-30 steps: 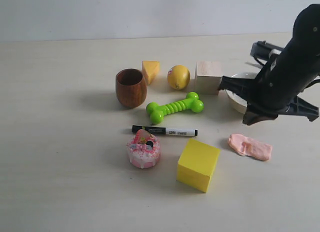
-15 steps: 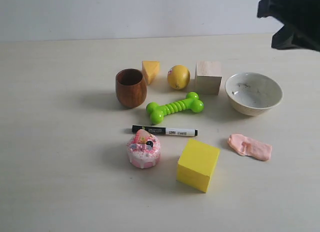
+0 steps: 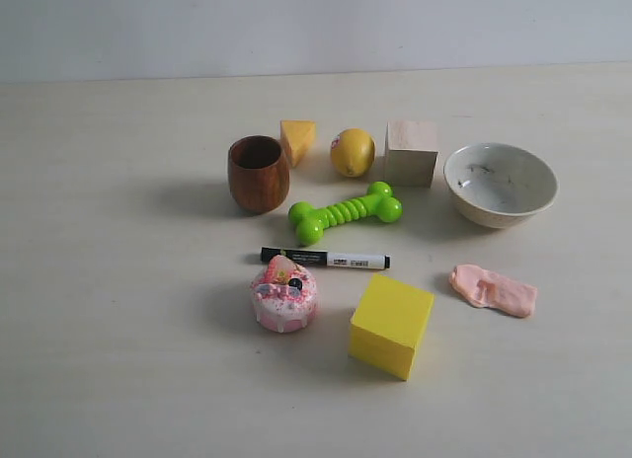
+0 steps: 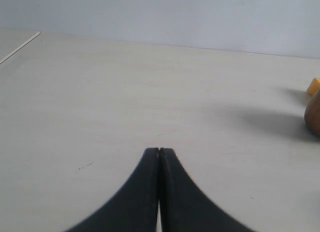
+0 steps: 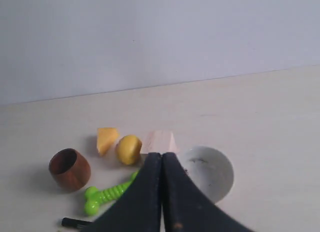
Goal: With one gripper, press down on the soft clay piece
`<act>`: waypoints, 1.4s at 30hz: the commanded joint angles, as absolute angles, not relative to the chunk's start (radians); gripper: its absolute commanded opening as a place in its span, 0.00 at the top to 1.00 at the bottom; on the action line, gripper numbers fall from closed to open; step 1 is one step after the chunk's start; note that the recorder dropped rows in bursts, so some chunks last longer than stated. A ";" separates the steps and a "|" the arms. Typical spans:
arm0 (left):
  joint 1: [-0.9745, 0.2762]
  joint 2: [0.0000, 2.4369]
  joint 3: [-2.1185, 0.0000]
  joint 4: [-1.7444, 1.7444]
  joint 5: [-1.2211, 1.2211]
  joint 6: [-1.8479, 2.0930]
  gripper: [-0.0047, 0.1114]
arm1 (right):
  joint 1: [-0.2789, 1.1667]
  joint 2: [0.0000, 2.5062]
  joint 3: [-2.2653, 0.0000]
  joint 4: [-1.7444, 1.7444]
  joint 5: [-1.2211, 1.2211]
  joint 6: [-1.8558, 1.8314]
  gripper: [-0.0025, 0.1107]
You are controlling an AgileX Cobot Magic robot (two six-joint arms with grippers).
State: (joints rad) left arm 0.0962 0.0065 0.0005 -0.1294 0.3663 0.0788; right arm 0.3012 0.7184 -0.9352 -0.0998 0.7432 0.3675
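The soft clay piece (image 3: 493,289), a flat salmon-pink lump, lies on the table at the right, in front of the white bowl (image 3: 501,184) and right of the yellow cube (image 3: 391,325). No arm shows in the exterior view. My right gripper (image 5: 161,154) is shut with nothing in it, high above the table, looking down over the bowl (image 5: 207,173) and wooden block (image 5: 159,141); the clay is hidden from this view. My left gripper (image 4: 159,150) is shut and empty over bare table far from the clay.
A wooden cup (image 3: 259,173), cheese wedge (image 3: 297,139), lemon (image 3: 353,152), wooden block (image 3: 411,153), green bone toy (image 3: 346,213), black marker (image 3: 325,258) and pink frosted cake toy (image 3: 284,294) stand across the middle. The cup's edge (image 4: 313,117) shows in the left wrist view.
The right arm, which hung low by the bowl a second ago, has lifted up and away to the upper right and left the exterior view. The clay and other objects have not moved.
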 commanded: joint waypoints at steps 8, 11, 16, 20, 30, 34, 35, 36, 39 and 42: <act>0.091 0.000 0.000 -0.137 0.356 0.076 0.96 | -0.074 0.249 -0.566 -0.117 0.534 0.302 0.98; 0.091 0.000 0.000 -0.137 0.356 0.076 0.96 | -0.112 0.148 -0.463 -0.105 0.450 0.275 0.98; 0.091 0.000 0.000 -0.137 0.356 0.076 0.96 | -0.116 0.067 -0.359 -0.114 0.405 0.223 0.98; 0.091 0.000 0.000 -0.137 0.356 0.076 0.96 | -0.116 0.067 -0.309 -0.114 0.326 0.204 0.98; 0.091 0.000 0.000 -0.137 0.356 0.076 0.96 | -0.116 0.067 -0.038 -0.014 0.175 0.053 0.98; 0.091 0.000 0.000 -0.137 0.356 0.076 0.96 | -0.116 0.053 0.000 0.077 0.114 -0.018 0.98; 0.091 0.000 0.000 -0.137 0.356 0.076 0.96 | -0.116 0.039 0.000 0.078 0.109 -0.018 0.98; 0.091 0.000 0.000 -0.137 0.356 0.076 0.96 | -0.116 0.027 0.000 0.078 0.118 -0.018 0.98; 0.091 0.000 0.000 -0.137 0.356 0.076 0.96 | -0.116 0.000 0.000 0.078 0.153 -0.018 0.98; 0.091 0.000 0.000 -0.137 0.356 0.076 0.96 | -0.116 0.000 0.000 0.078 0.176 -0.018 0.98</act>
State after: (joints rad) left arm 0.0962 0.0065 0.0005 -0.1294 0.3663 0.0788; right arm -0.1126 0.0073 -0.0041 0.0735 0.1555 -0.0080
